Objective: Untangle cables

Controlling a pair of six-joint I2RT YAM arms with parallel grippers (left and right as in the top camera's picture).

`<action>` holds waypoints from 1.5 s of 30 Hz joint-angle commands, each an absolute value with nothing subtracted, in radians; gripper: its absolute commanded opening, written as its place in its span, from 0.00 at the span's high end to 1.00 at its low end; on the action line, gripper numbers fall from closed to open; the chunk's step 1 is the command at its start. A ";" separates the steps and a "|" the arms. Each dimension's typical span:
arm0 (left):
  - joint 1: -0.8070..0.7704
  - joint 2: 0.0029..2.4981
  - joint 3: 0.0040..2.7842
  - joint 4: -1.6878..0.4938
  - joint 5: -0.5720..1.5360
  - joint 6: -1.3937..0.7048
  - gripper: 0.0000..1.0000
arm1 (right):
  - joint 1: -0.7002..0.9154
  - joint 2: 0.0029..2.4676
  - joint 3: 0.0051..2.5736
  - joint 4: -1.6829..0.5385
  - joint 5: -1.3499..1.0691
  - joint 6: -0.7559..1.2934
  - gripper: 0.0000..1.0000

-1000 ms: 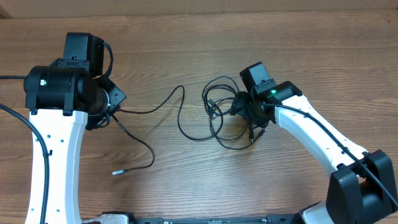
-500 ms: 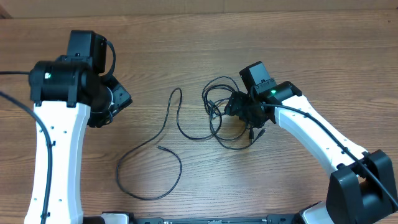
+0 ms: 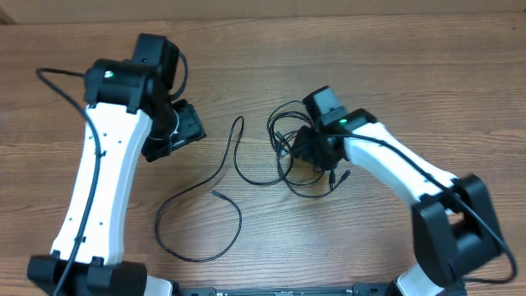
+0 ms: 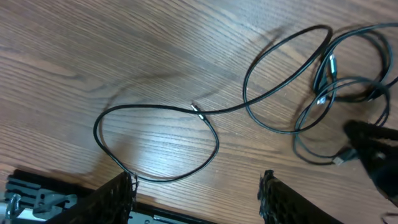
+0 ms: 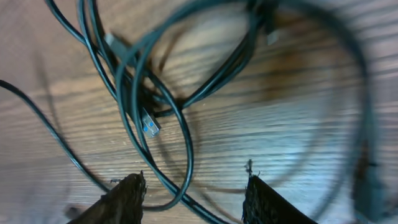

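Observation:
One thin black cable [image 3: 177, 197] lies loose on the wood, running from the middle down into a wide loop; in the left wrist view that loop [image 4: 155, 143] ends in a small plug [image 4: 198, 110]. My left gripper [image 3: 175, 134] hovers left of it, open with nothing between its fingers [image 4: 118, 199]. The other cables form a tangle [image 3: 288, 156] at the centre right. My right gripper [image 3: 306, 148] sits over the tangle's right side, open, with strands [image 5: 180, 186] running between its fingers [image 5: 127, 196]. A blue-tipped plug [image 5: 149, 124] lies just beyond them.
The wooden table [image 3: 370, 66] carries nothing else. The left arm [image 3: 107, 189] spans the left side and the right arm [image 3: 403, 177] crosses the lower right. A black bar [image 3: 288, 289] runs along the table's front edge.
The left gripper let go of the single cable, which fell into a loop on the table, and the arm swung down and to the right. The right gripper's jaws narrowed over the tangle.

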State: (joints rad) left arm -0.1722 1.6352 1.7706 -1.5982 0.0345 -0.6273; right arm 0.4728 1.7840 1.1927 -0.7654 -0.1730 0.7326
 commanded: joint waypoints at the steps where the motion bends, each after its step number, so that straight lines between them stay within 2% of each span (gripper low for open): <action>1: -0.180 1.681 1.794 -1.600 0.041 -0.605 0.33 | 0.522 1.824 1.190 -0.731 -0.185 0.733 0.48; 9: -0.180 1.728 1.794 -1.615 0.041 -0.598 0.34 | 0.573 1.847 1.190 -0.670 -0.082 0.789 0.55; 22: -0.180 1.728 1.794 -1.615 0.040 -0.582 0.34 | 0.573 1.921 1.190 -0.686 -0.049 0.812 0.57; 31: -0.180 1.728 1.794 -1.615 0.040 -0.582 0.34 | 0.572 1.935 1.190 -0.680 -0.046 0.806 0.73; 32: -0.180 1.728 1.794 -1.615 0.039 -0.582 0.34 | 0.572 1.935 1.191 -0.680 -0.046 0.804 0.76; 34: -0.180 1.728 1.794 -1.615 0.033 -0.582 0.34 | 0.570 1.934 1.194 -0.680 -0.046 0.803 0.90; 36: -0.180 1.728 1.794 -1.615 0.026 -0.583 0.34 | 0.566 1.930 1.205 -0.690 -0.046 0.803 0.96; 45: -0.180 1.728 1.794 -1.615 0.025 -0.582 0.33 | 0.535 1.847 1.334 -0.834 -0.046 0.736 0.96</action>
